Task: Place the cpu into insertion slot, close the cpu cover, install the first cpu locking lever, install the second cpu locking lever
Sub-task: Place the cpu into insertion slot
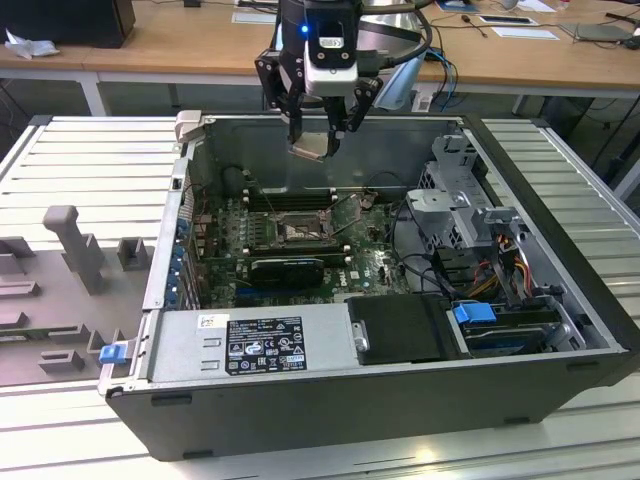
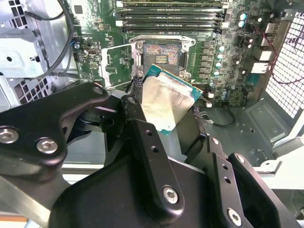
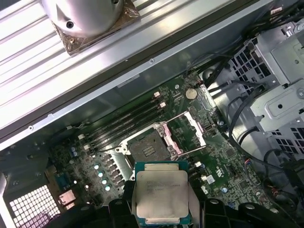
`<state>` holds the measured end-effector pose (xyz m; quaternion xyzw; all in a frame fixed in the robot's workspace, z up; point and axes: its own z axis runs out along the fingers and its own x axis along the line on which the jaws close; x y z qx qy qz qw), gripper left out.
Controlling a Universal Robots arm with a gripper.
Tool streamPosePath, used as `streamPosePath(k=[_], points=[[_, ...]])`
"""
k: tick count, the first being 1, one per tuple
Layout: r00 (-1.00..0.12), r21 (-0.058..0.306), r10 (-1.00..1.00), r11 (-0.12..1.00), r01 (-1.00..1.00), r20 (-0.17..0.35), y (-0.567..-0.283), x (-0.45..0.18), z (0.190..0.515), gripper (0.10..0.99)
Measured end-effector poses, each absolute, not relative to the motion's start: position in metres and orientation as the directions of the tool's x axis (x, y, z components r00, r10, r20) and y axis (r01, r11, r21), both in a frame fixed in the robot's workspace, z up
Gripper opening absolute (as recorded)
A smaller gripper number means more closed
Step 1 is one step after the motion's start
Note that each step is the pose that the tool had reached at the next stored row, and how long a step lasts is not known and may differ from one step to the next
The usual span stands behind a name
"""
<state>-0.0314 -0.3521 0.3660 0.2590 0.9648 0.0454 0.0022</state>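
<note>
My gripper (image 1: 316, 135) hangs above the open computer case, shut on the cpu (image 1: 309, 149), a pale silver square chip held by its edges between the black fingers (image 2: 137, 123). In both wrist views the cpu (image 2: 166, 102) (image 3: 161, 192) floats clear above the green board. The insertion slot (image 3: 149, 148) (image 2: 160, 56) (image 1: 298, 232) lies below it, its dark centre exposed. The cpu cover (image 3: 192, 129) (image 2: 115, 64), a thin silvery frame, stands swung open beside the slot.
Long black memory slots (image 2: 171, 16) run beside the socket. A black card (image 1: 285, 267), a power supply (image 1: 265, 343), a metal drive cage (image 1: 465, 205) and cables (image 1: 490, 275) fill the case. Case walls (image 1: 180, 190) ring the board. Grey fixtures (image 1: 75, 245) stand on the ribbed table.
</note>
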Motion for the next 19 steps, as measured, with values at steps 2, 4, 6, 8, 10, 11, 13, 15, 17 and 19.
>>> streamPosePath(k=[2,4,6,8,10,11,13,15,17,19], points=[[-0.862,0.089,0.507,0.858,0.507,0.019,-0.3521,-0.0314,0.366,0.529],[-0.852,0.089,0.523,0.848,0.523,0.019,-0.3521,-0.0315,0.366,0.529],[-0.838,0.089,0.546,0.834,0.545,0.019,-0.3522,-0.0315,0.366,0.529],[-0.817,0.089,0.577,0.813,0.576,0.019,-0.3521,-0.0314,0.3657,0.529],[-0.792,0.089,0.61,0.788,0.609,0.019,-0.3521,-0.0314,0.3656,0.529],[-0.783,0.089,0.621,0.779,0.62,0.019,-0.3521,-0.0314,0.3655,0.529],[-0.769,0.089,0.639,0.765,0.638,0.019,-0.3521,-0.0314,0.3655,0.529],[-0.757,0.089,0.653,0.753,0.652,0.019,-0.3521,-0.0314,0.3654,0.529],[-0.745,0.089,0.667,0.741,0.666,0.019,-0.3521,-0.0314,0.3654,0.529],[-0.717,0.089,0.697,0.713,0.695,0.019,-0.3521,-0.0314,0.3654,0.529]])
